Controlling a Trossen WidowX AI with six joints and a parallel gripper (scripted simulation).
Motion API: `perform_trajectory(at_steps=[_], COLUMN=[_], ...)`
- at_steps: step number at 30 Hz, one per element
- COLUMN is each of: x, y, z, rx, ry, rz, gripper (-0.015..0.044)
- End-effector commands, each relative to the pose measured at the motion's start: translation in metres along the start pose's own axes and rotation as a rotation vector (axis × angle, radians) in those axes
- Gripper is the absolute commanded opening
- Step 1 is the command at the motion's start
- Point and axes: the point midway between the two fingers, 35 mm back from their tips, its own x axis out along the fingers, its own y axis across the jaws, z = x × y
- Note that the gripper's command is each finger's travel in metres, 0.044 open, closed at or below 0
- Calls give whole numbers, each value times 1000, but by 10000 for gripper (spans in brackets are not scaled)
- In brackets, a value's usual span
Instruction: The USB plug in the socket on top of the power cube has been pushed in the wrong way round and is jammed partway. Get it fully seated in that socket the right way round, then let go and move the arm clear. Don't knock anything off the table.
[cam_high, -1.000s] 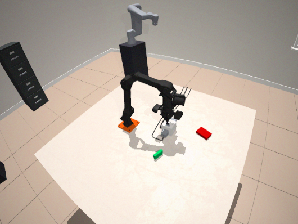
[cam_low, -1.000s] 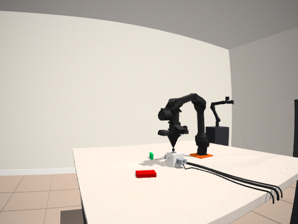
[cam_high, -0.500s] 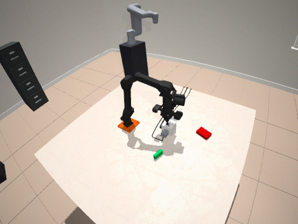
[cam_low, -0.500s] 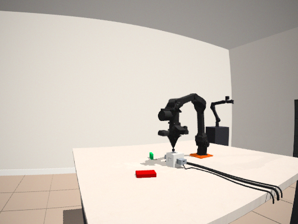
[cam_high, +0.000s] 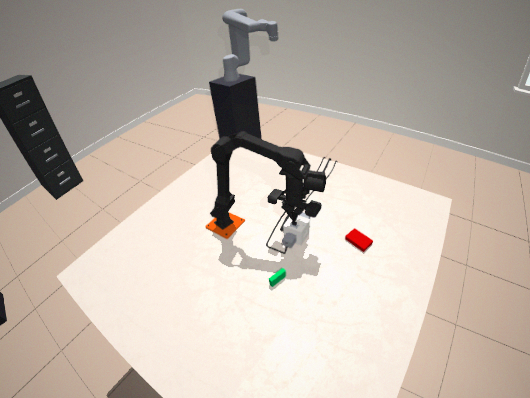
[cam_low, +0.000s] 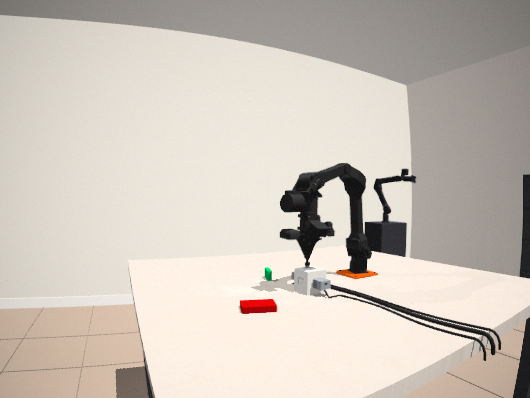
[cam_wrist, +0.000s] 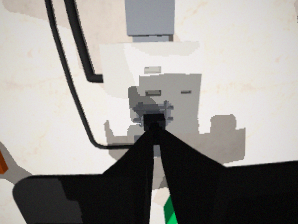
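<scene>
The white power cube (cam_high: 301, 233) (cam_low: 303, 283) (cam_wrist: 117, 62) stands on the table, with small slots visible in its top in the wrist view. My gripper (cam_high: 294, 220) (cam_low: 307, 262) (cam_wrist: 155, 136) points straight down over the cube's top, its fingers nearly together. It is shut on the USB plug, a small dark block (cam_wrist: 153, 119) at the fingertips, low at the cube's top face. Grey-blue shapes show around the plug in the wrist view. The fingers and plug hide the socket below, so the plug's depth and which way round it is cannot be told.
Grey adapters (cam_high: 289, 240) (cam_low: 321, 284) (cam_wrist: 150, 17) stick out of the cube's sides. Black cables (cam_low: 410, 310) (cam_wrist: 80, 42) run beside the cube to the table edge. A green block (cam_high: 277, 277) (cam_low: 268, 274) (cam_wrist: 170, 211) and a red block (cam_high: 359, 240) (cam_low: 258, 306) lie nearby.
</scene>
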Motion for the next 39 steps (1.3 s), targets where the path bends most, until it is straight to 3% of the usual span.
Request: perform_trajectory(at_steps=[1,39], x=[1,5], y=[0,0], z=[0,0], rx=[5,5], ry=[3,3], rz=[-1,-1], gripper=[0,0])
